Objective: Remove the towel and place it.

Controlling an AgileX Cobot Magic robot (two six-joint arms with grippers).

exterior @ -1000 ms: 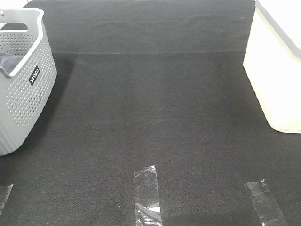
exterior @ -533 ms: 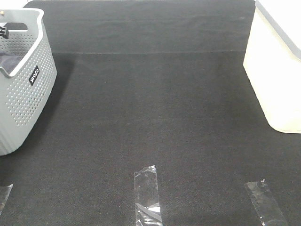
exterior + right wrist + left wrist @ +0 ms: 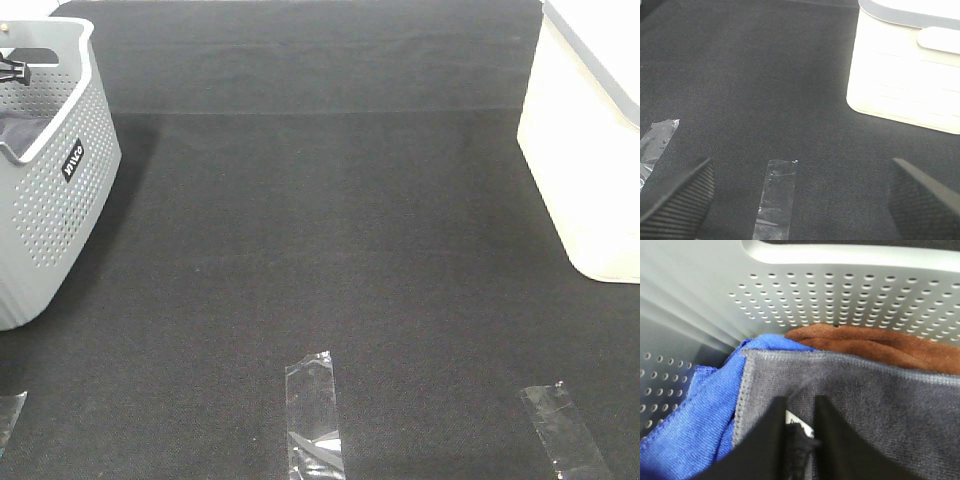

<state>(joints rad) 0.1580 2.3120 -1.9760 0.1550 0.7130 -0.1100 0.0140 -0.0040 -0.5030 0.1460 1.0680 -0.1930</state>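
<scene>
The towel [image 3: 875,405], grey with a stitched hem, lies on top inside the grey perforated basket [image 3: 840,295]. My left gripper [image 3: 800,427] is down on it, its two black fingers close together, pinching a bunch of the towel and its white tag. From the high camera the basket [image 3: 60,200] stands at the far left; only a dark patch of the towel [image 3: 20,128] and a small black part of the left gripper [image 3: 12,72] show inside it. My right gripper [image 3: 797,200] hangs open above the black mat, holding nothing.
A bright blue cloth [image 3: 695,425] and a brown cloth [image 3: 875,342] lie under and beside the towel in the basket. A white bin [image 3: 590,150] stands at the right edge. Clear tape strips [image 3: 312,415] [image 3: 565,430] are stuck near the mat's front.
In the high view a black part of the left gripper has come into sight inside the basket's rim and shifted slightly rightward. Nothing else has moved.
</scene>
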